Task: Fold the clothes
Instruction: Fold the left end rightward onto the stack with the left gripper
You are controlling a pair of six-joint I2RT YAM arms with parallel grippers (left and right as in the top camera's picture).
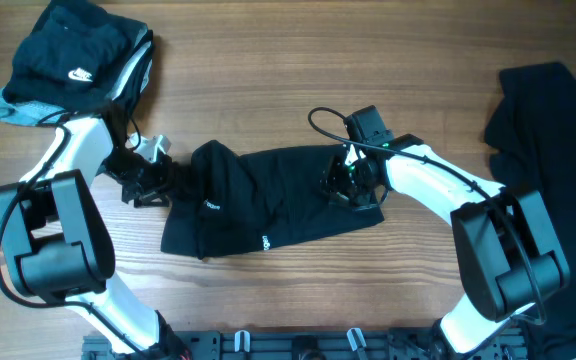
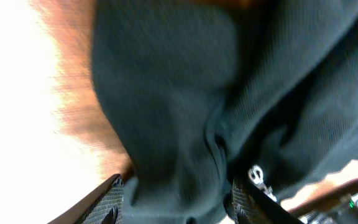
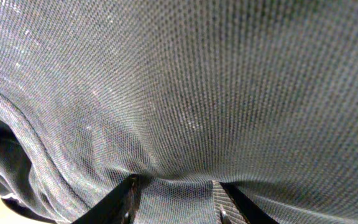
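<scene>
A black garment (image 1: 278,205) lies spread on the middle of the wooden table, its left part bunched into a raised fold (image 1: 213,170). My left gripper (image 1: 158,182) is at its left edge; in the left wrist view its jaws (image 2: 178,202) are part open around a thick bunch of the black fabric (image 2: 185,112), and the view is blurred. My right gripper (image 1: 353,182) is pressed onto the garment's right part; its jaws (image 3: 176,199) are part open on a puckered fold of the mesh fabric (image 3: 185,93).
A pile of black clothes (image 1: 73,55) with a white swoosh logo and a grey-blue edge (image 1: 23,108) sits at the back left. Another black garment (image 1: 558,170) covers the table's right edge. Bare wood (image 1: 298,60) shows behind the middle garment.
</scene>
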